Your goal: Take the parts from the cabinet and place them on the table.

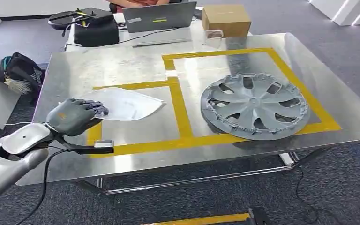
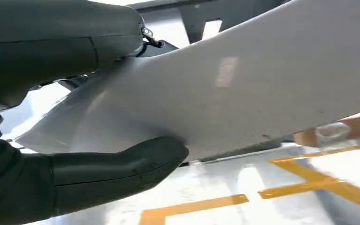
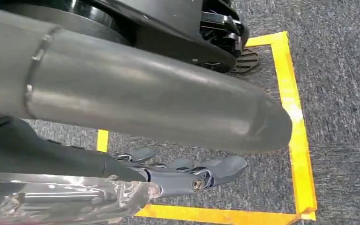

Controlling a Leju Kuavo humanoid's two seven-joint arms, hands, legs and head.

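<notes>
Now left robot hand (image 1: 75,115) grips white part (image 1: 124,104) over table (image 1: 243,150).

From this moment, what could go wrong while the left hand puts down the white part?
1. The left hand grips the white panel at one end only, so the long free end may tip or twist on release.
2. The panel lies partly over the yellow tape; it may land outside its marked field.
3. If it slides to the right, it might hit the grey wheel cover.
</notes>
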